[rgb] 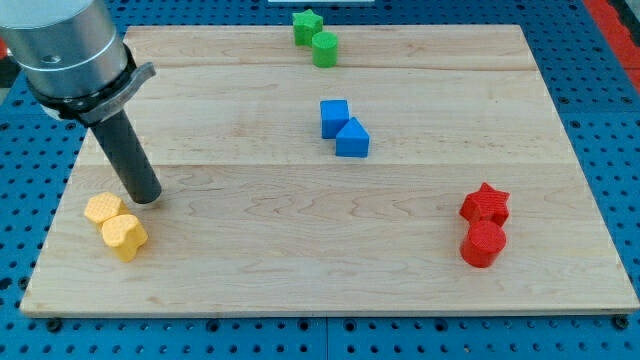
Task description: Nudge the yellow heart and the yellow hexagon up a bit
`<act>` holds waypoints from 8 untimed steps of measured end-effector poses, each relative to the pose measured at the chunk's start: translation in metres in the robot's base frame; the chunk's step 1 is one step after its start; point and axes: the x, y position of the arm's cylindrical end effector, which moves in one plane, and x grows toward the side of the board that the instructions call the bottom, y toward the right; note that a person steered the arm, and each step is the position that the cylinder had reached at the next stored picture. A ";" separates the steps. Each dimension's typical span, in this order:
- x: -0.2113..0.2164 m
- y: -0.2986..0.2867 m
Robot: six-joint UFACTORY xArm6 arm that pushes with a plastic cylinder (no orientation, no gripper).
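The yellow hexagon (102, 209) and the yellow heart (125, 237) lie touching each other near the board's bottom-left corner, the heart below and right of the hexagon. My tip (146, 198) rests on the board just right of and slightly above the hexagon, close to it, and above the heart. The dark rod slants up to the view's top left.
A blue cube (334, 118) and a blue triangular block (352, 139) sit at the centre. A green star (307, 26) and green cylinder (325, 49) are at the top. A red star (486, 204) and red cylinder (484, 244) are at the right. The wooden board's (300, 270) left edge is close.
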 end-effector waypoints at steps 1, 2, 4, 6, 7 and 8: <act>0.000 0.010; 0.000 0.013; -0.002 0.152; -0.018 0.224; -0.031 0.263; 0.007 0.265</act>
